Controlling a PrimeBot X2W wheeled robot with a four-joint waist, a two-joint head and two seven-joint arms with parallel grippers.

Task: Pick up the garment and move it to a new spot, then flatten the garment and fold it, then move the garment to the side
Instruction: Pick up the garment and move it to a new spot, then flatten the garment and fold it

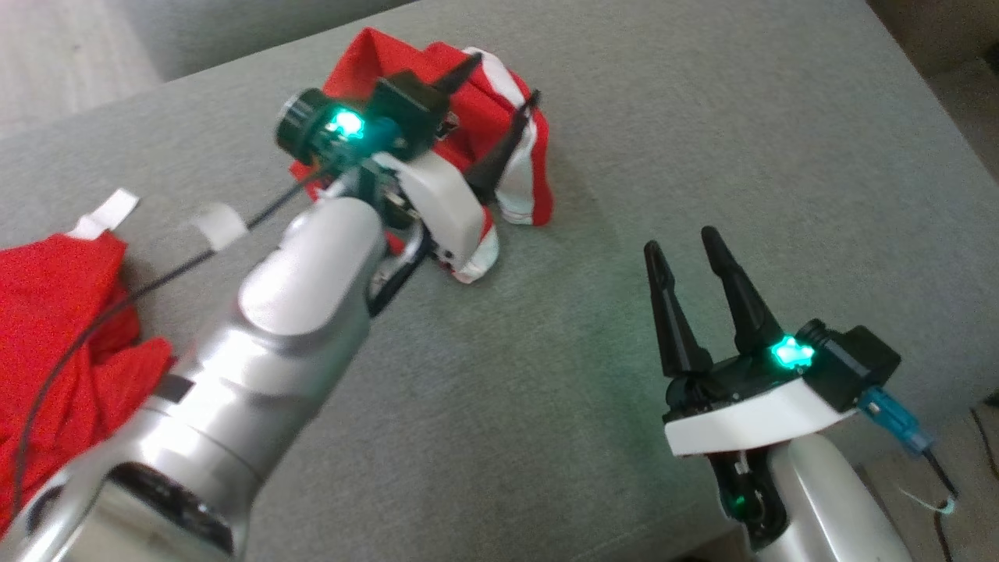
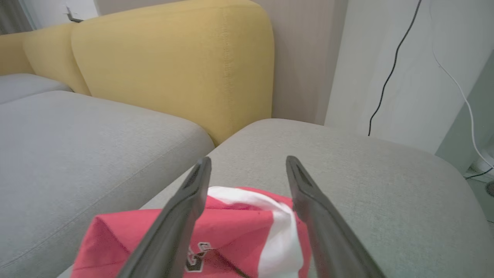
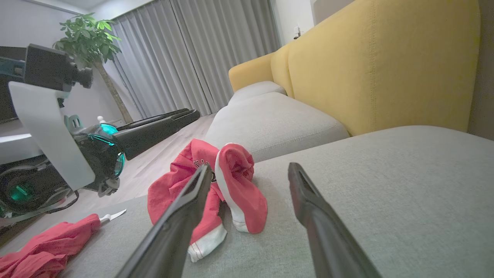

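Garment: red, white trim, dark lettering. It is crumpled in a heap on the grey sofa cushion, on the far part, left of centre in the head view.

Left tool: over the heap, fingers spread wide, nothing pinched. In the left wrist view the cloth lies below and between the fingers; contact cannot be told.

Right tool: above bare cushion to the garment's right, apart from it, fingers parted and empty, pointing toward the heap.

Obstructions: left forearm and a thin black cable cross in front of the garment's near-left part in the head view and hide it.

Surroundings: second red cloth at the cushion's near-left edge, apart from the garment, with two white strips near it. Yellow backrest behind, and a neighbouring grey seat beside. Grey curtains and a potted plant stand beyond.
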